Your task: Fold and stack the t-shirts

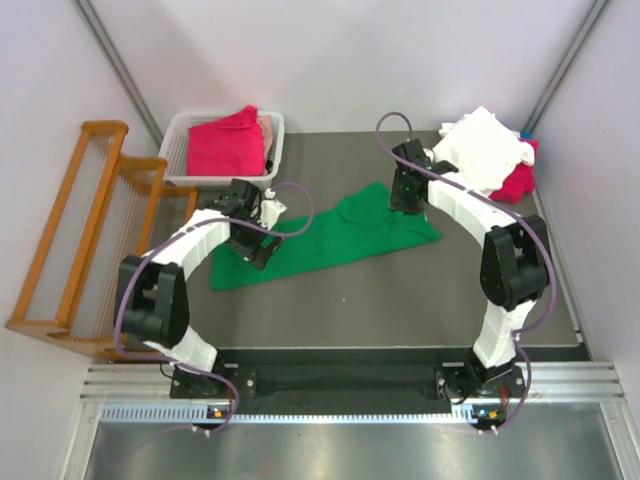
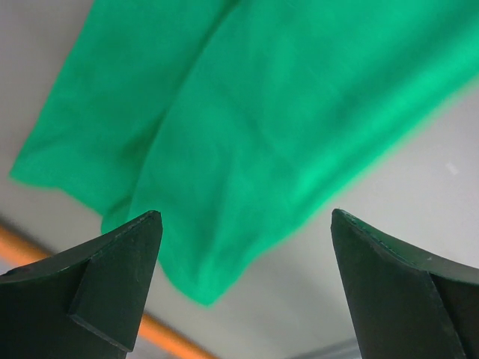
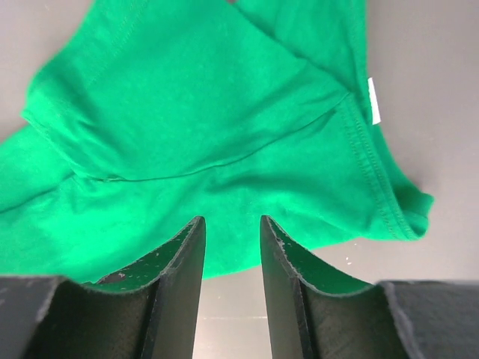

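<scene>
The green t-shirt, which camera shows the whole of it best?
The top external view: the green t-shirt lies spread across the table, nearly its whole outline visible. The left wrist view shows only one blurred end; the right wrist view gives a sharp close-up of seams and a white tag.

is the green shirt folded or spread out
Partly folded: the green t-shirt lies as a long narrow band with one layer lapped over another.

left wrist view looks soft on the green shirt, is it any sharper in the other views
Left wrist: the green t-shirt is blurred, its edges smeared. Right wrist: sharp, with the seam stitching and the white label crisp. Top external: evenly lit, in focus, no glare.
</scene>
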Tool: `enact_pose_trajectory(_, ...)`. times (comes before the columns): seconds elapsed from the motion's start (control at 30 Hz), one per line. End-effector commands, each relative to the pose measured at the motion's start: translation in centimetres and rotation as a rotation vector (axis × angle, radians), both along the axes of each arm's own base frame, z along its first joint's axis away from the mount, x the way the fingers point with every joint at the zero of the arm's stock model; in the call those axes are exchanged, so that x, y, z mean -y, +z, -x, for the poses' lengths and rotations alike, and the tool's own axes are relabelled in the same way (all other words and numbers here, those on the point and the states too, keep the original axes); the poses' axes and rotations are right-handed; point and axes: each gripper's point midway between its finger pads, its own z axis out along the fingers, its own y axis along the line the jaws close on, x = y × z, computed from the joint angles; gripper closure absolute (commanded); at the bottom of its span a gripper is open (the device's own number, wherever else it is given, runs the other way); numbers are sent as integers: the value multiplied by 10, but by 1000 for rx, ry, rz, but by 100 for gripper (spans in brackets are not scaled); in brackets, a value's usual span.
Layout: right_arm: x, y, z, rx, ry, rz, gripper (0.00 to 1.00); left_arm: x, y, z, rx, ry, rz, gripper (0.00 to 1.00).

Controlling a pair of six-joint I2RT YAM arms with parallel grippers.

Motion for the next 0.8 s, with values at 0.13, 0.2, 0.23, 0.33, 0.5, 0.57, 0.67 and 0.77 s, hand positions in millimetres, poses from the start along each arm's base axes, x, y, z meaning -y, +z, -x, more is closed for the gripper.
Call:
enact_pose_trajectory(0.13,2,-8,-3,8,-22,20,64,-10,-57,-28,-9,72,-38,1)
enact_pose_trajectory(0.2,1,-19,-4,-11,-17,22,64,-13,-58,-31,-6,82,-37,1)
enact_pose_trajectory(0.23,0,-21,-5,-12,-14,21,64,-14,-59,-31,-10,91,-28,1)
enact_pose_trajectory(0.33,2,-36,-5,-39,-12,39,64,-16,-52,-34,-21,110,8,1)
enact_pose_trajectory(0.5,3,-59,-1,-97,-10,47,65,-12,-30,-34,-36,110,59,1)
enact_pose_trajectory(0.57,6,-66,3,-120,-13,55,65,-9,-24,-28,-51,102,76,1)
enact_pose_trajectory(0.67,8,-71,3,-143,-20,55,65,-6,-18,-19,-75,86,97,1)
enact_pose_trajectory(0.77,7,-70,1,-151,-14,55,66,-4,-9,-15,-68,87,109,1)
